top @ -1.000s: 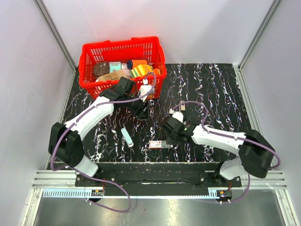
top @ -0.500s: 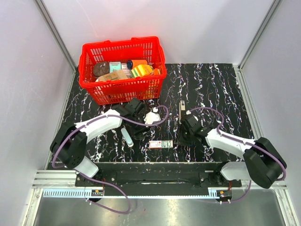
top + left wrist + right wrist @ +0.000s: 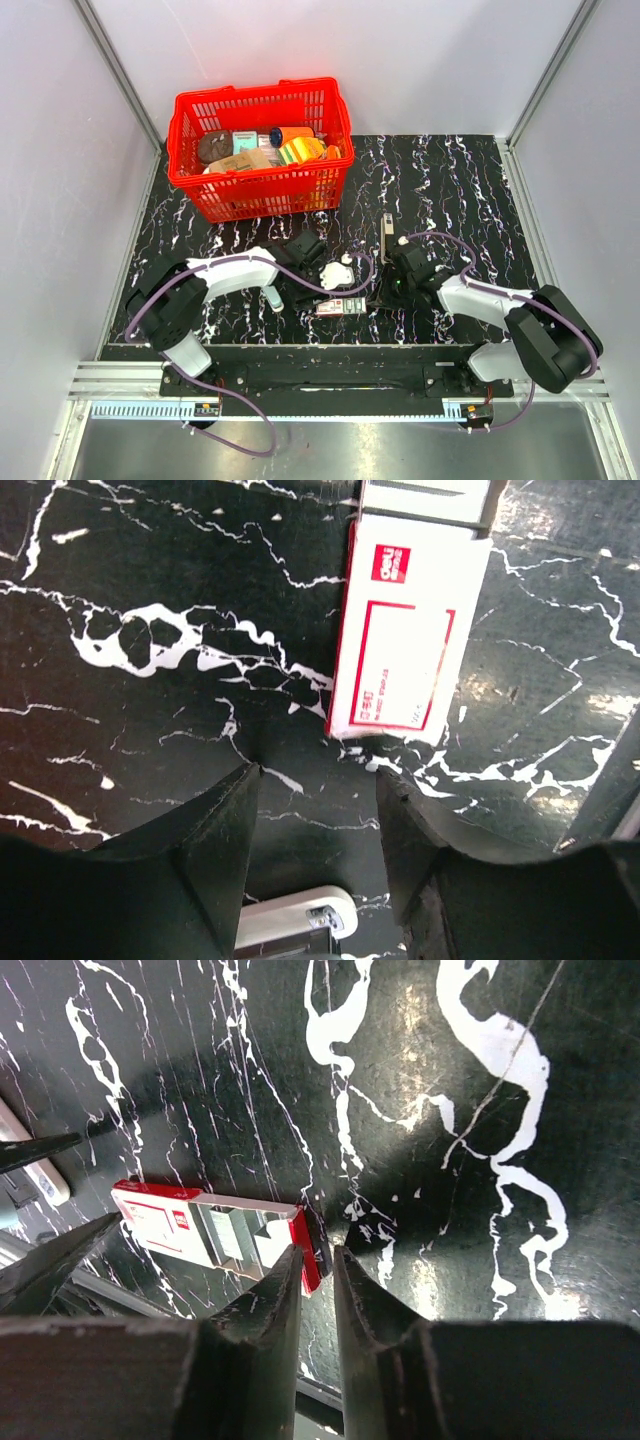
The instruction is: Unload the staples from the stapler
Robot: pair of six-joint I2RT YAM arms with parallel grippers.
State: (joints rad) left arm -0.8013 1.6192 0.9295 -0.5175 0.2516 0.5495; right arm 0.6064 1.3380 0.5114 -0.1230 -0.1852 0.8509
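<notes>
The unloading does not look done. The pale stapler [image 3: 272,297] (I take it for one from its rounded plastic top and metal underside) lies flat and closed close to the near edge of the table [image 3: 480,200], left of the middle, partly under the left arm. Neither claw touches it. No loose strip of staples shows on the marble, so I judge that opening the stapler and drawing out the strip are both left to do. Whether it has staples in it cannot be seen.

Just right of the stapler, by the middle of the near edge, lies the red and white staple box [image 3: 342,306], its inner tray slid partly out. The left gripper [image 3: 318,775] hangs over the table with its fingers spread and nothing between them, the box just beyond their tips. The right gripper [image 3: 317,1250] points down at the box's red end, pinched to a sliver and grasping nothing I can make out.

By count:
- one stapler
- one staple box
- one slim pale tan bar [image 3: 387,230] beyond the right gripper, which I cannot identify
- one red basket [image 3: 250,195] of assorted goods at the far left corner
</notes>
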